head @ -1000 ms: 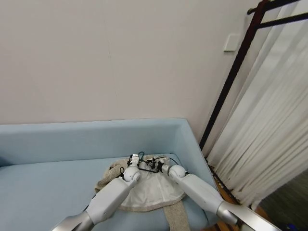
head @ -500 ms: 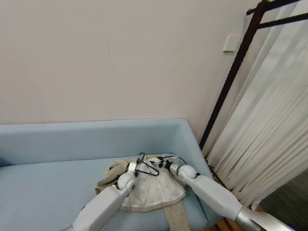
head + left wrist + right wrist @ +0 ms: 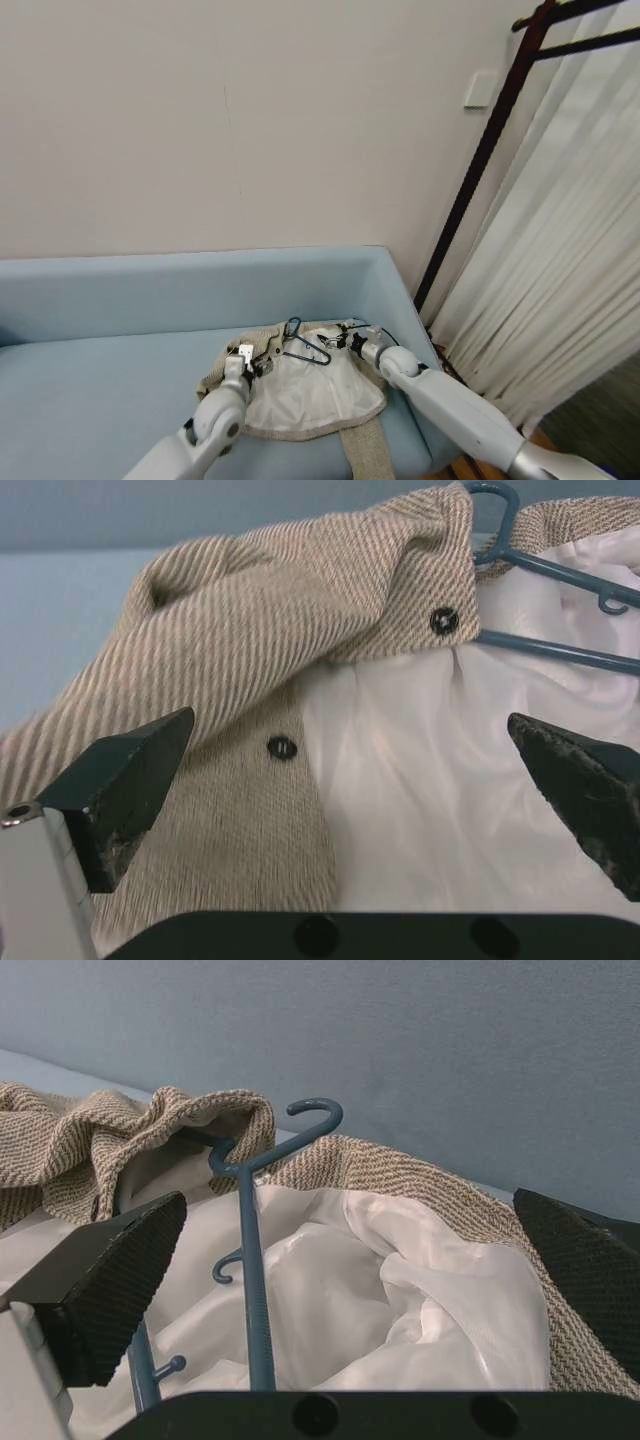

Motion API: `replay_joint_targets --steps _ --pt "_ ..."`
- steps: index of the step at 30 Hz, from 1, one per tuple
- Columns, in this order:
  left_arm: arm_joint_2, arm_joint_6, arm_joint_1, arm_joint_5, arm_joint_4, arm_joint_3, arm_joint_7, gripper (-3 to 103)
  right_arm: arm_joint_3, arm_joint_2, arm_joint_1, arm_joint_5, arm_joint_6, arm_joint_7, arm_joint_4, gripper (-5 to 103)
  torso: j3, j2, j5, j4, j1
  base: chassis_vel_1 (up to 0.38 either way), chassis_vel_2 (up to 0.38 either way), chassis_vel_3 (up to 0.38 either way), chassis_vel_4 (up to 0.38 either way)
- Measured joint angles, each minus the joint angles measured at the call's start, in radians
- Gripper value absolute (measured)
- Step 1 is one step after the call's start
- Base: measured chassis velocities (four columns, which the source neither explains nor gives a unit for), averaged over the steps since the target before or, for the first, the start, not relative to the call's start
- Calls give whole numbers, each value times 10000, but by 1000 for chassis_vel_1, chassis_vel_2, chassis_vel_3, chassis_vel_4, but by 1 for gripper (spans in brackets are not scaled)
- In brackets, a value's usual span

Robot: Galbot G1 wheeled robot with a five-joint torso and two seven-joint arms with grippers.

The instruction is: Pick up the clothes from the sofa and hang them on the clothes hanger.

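A beige woven coat (image 3: 300, 390) with white lining lies on the light blue sofa (image 3: 110, 370), against its right arm. A blue hanger (image 3: 303, 345) rests on the lining, hook up. My left gripper (image 3: 243, 358) stands open over the coat's left edge; its wrist view has the buttoned beige flap (image 3: 250, 660), the lining and the blue hanger (image 3: 540, 600) between the spread fingers (image 3: 120, 780). My right gripper (image 3: 335, 340) is open beside the hanger; in its wrist view the hanger (image 3: 255, 1260) stands between the fingers (image 3: 110, 1280), over the coat (image 3: 400, 1300).
A dark clothes rack (image 3: 490, 140) stands to the right of the sofa, its bars at the top right. White curtains (image 3: 560, 260) hang behind it. A white wall (image 3: 250, 120) backs the sofa, whose left seat is bare.
My left arm has drawn back and to the left, off the hanger toward the coat's left edge. The right gripper stays by the hanger.
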Motion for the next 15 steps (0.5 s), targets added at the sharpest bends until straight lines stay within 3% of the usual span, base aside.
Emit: replay_joint_targets --steps 3,7,15 --pt "-419 -564 1006 -505 -734 -498 -608 100 153 -23 -98 47 -70 -1 -30 100 0 0 0 -4 0 0 0 0 0" --pt "-1042 -1163 1698 -620 -1117 -806 -922 100 191 -199 -198 62 -136 4 -37 100 1 0 0 -5 0 0 0 0 0" --pt "-2214 -1513 2405 -490 -1179 -1752 -1351 100 192 -571 -192 158 -241 11 7 100 2 0 2 -5 1 0 0 0 0"
